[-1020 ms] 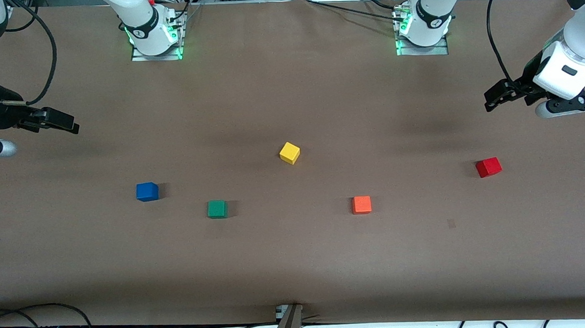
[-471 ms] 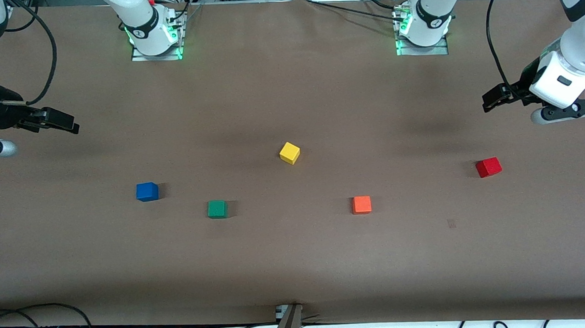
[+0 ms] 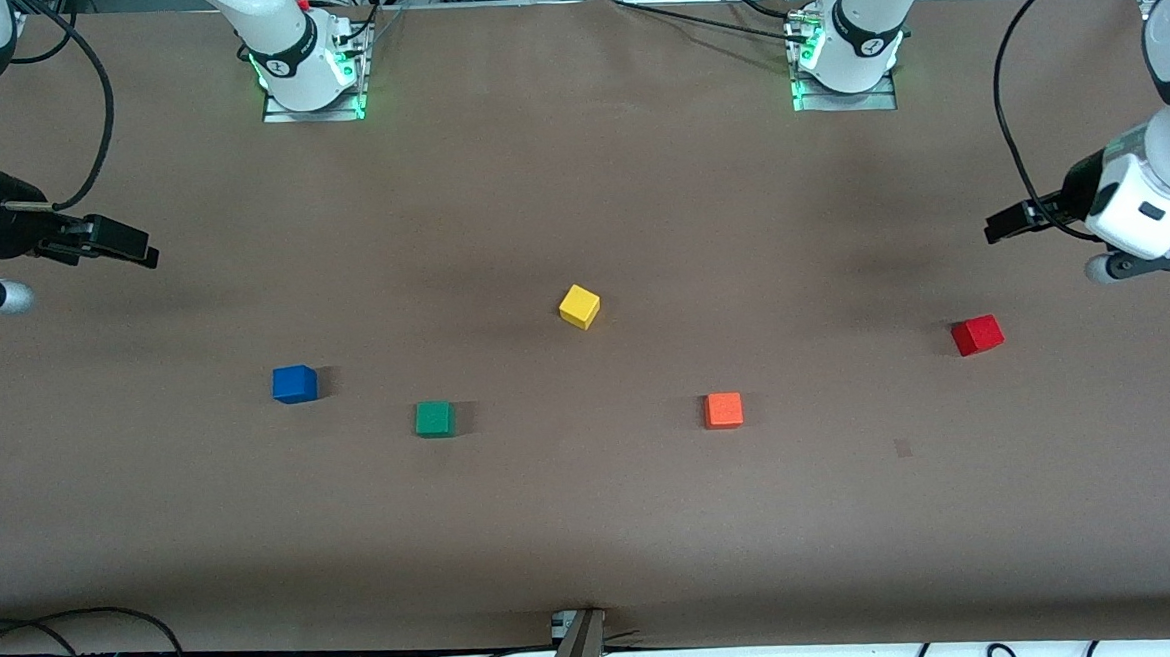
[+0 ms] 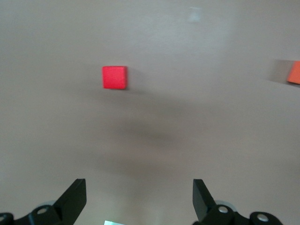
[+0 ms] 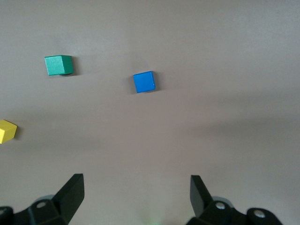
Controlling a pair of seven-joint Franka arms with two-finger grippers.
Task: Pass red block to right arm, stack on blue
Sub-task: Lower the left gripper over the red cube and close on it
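- The red block (image 3: 977, 334) is a small, plain-faced bright red cube sitting flat on the brown table (image 3: 595, 528), alone, at the left arm's end of the row of cubes; nothing touches it.
- From the red block toward the right arm's end: the orange cube (image 3: 723, 409) comes first, a little nearer the front camera and well apart from it.
- The yellow cube (image 3: 579, 306) lies farther along and farther from the camera than the red block.
- Then the green cube (image 3: 434, 419), and last the blue cube (image 3: 294, 384), far from the red block.
- No cube or cable sits between the red block and the left gripper (image 3: 1010, 222), which hangs over bare table at the left arm's end, up off the surface; its fingers (image 4: 72, 199) are spread wide and hold nothing.
- The right gripper (image 3: 125, 244) waits over the table's right-arm end, close to the blue cube's side of the row, its fingers (image 5: 70, 192) also wide apart and empty.
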